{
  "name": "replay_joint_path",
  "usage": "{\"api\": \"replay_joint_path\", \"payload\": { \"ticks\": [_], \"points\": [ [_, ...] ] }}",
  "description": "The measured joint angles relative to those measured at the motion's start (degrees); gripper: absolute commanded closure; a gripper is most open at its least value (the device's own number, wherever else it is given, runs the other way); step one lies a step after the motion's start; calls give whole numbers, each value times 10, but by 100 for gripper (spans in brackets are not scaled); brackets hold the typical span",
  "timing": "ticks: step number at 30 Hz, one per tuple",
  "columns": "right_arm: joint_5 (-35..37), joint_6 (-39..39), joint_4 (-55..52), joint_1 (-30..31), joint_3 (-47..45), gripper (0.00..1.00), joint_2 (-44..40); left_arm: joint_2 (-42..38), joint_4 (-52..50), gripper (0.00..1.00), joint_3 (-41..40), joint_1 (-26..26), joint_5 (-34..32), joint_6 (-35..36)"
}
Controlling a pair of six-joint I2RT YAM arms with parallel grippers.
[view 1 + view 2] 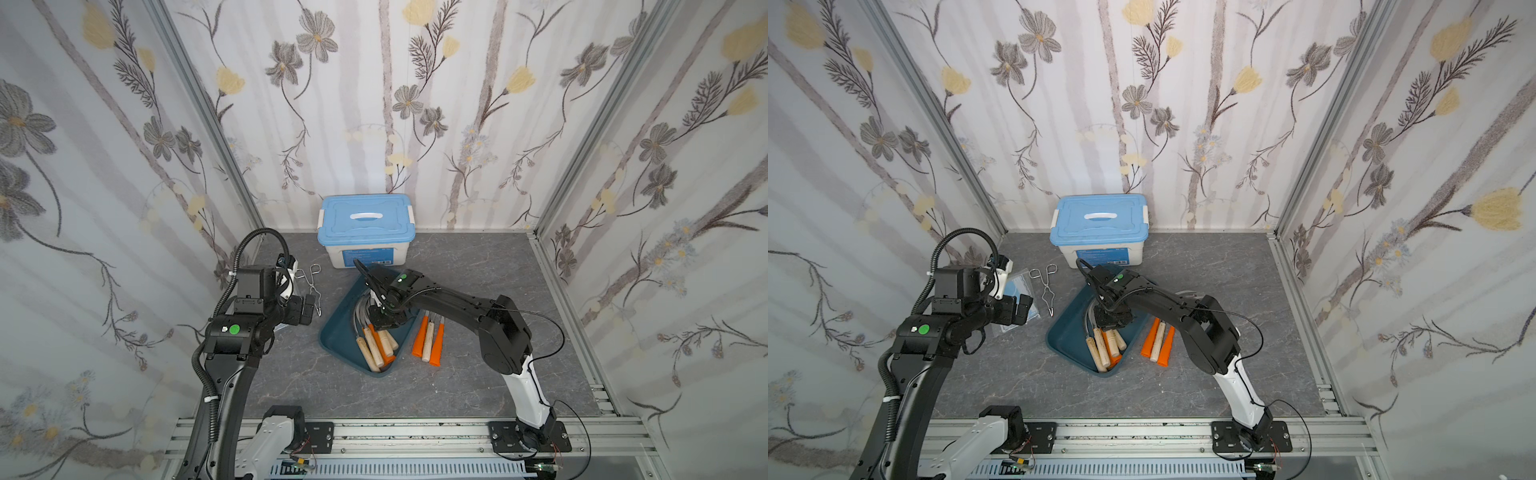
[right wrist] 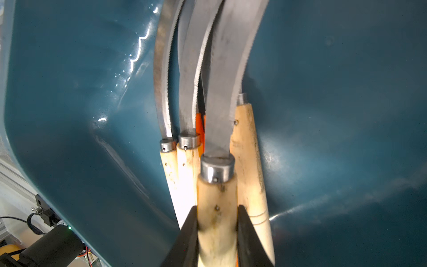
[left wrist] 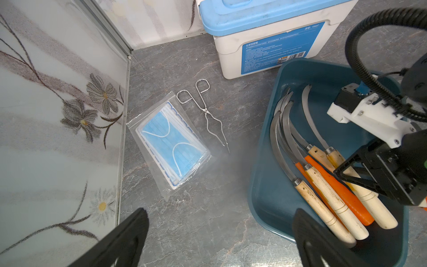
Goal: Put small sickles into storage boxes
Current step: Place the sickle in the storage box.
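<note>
Closest to my base, the grey worktop (image 1: pixel 457 374) carries the dark teal tray (image 1: pixel 338 332), set at a slant, with one corner towards me. A bunch of sickles (image 3: pixel 323 185) lies in that near end, wooden and orange handles towards me, curved grey blades running away to the far end.

Just to the right of the tray, on the bare worktop, three more sickles (image 1: pixel 430 338) lie side by side: orange handle, wooden handle, orange handle.

My right gripper (image 2: pixel 217 208) is down inside the tray, pinching the pale wooden handle of one sickle (image 2: pixel 217 171) a little behind its metal collar. Its blade runs out over the other blades; whether it rests on them I cannot tell.

My left gripper (image 3: pixel 220 211) hangs over the worktop just left of the tray, spread wide and holding nothing. Beyond it lie a clear pack of blue face masks (image 3: pixel 168 143) and, beside that, wire tongs (image 3: pixel 208 115).

Farthest off, against the back wall, stands a white box (image 1: pixel 365 232) with its light-blue lid on, close to the tray's far end.
</note>
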Motion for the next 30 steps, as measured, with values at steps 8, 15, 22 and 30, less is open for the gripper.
{"api": "replay_joint_path", "payload": {
  "ticks": [8, 15, 22, 30],
  "points": [
    [-2, -6, -9, 3, 1, 90, 6, -2, 0, 0, 0, 3, 0, 0],
    [-4, -7, -17, 7, 8, 88, 12, -2, 0, 0, -1, 4, 0, 0],
    [-5, -7, -20, 12, 8, 87, 15, -2, 0, 0, -2, 5, 0, 0],
    [-5, -11, -21, 14, 8, 84, 17, -3, 0, 0, -3, 5, 2, 0]
  ]
}}
